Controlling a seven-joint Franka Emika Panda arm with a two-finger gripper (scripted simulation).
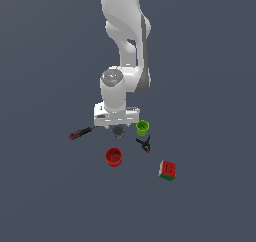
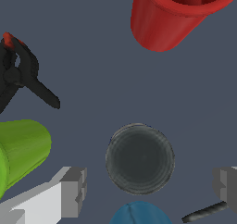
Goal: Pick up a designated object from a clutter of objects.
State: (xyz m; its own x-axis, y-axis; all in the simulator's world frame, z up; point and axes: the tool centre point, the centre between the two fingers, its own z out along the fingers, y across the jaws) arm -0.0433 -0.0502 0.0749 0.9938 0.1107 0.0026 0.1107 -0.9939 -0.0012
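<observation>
Hand (image 2: 148,188) spread wide, above and short of grey can (image 2: 140,158); apparently not yet gripped. Lowering, closing and lift remain.

The exterior view looked down from high and far off, facing the arm (image 1: 125,46) and the whole clutter. The wrist view looked straight down, close above the floor. Both showed the red cup (image 1: 114,156) (image 2: 176,12), green cup (image 1: 142,127) (image 2: 21,149) and clamp (image 1: 144,144) (image 2: 23,77)
</observation>
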